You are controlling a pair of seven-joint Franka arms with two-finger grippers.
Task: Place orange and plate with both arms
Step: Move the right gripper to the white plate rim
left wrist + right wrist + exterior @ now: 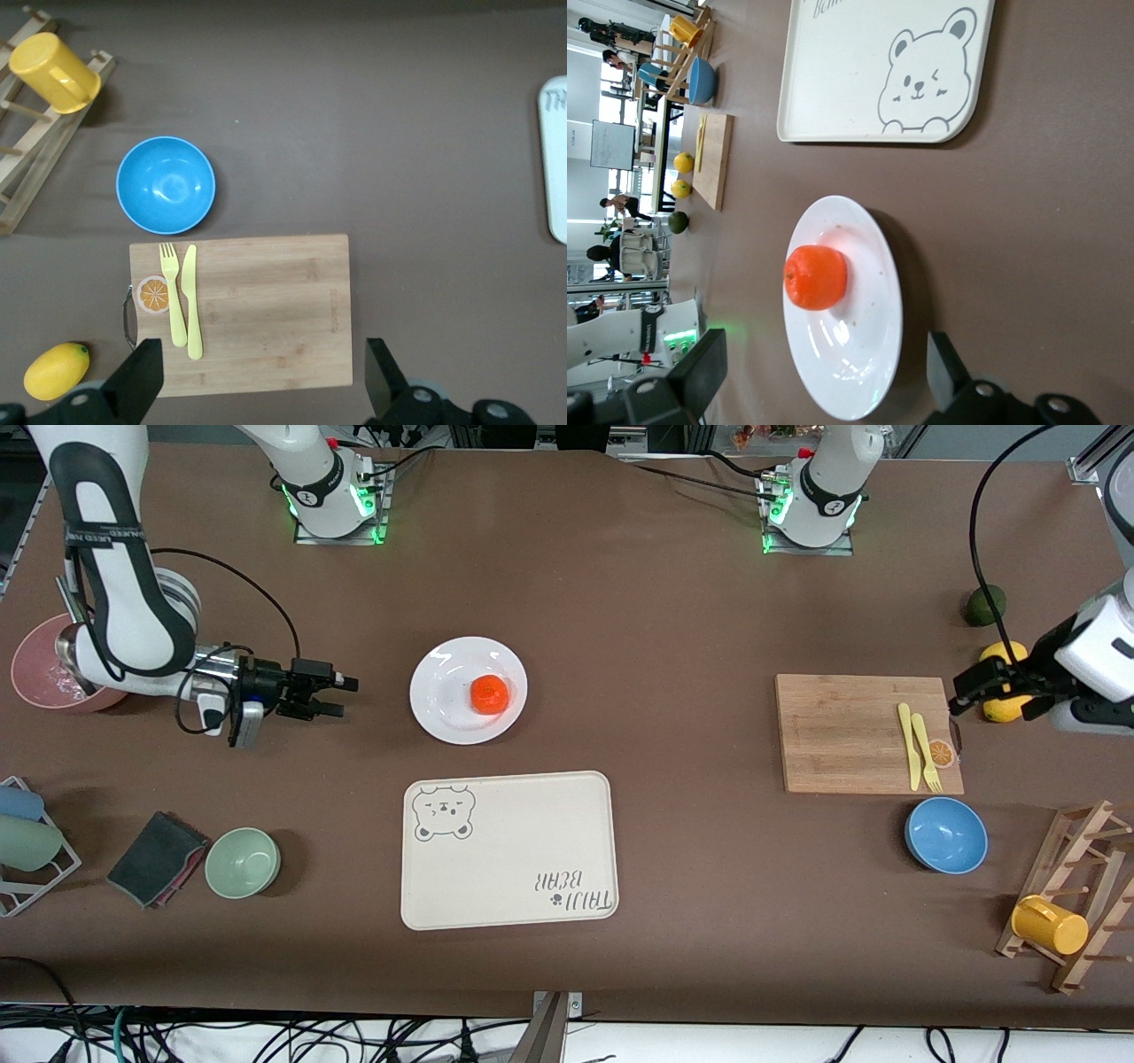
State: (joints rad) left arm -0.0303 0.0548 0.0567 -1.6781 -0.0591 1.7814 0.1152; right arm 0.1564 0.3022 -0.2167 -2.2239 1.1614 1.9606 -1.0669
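The orange lies on the white plate in the middle of the table. The right wrist view shows the orange on the plate too. My right gripper is open and empty, low over the table beside the plate, toward the right arm's end, fingers pointing at the plate. My left gripper is open and empty, over the edge of the wooden cutting board at the left arm's end; the left wrist view shows the board between its fingers.
A beige bear tray lies nearer the camera than the plate. A yellow fork and knife lie on the board. A blue bowl, mug rack, lemon, green bowl, cloth and pink bowl stand around.
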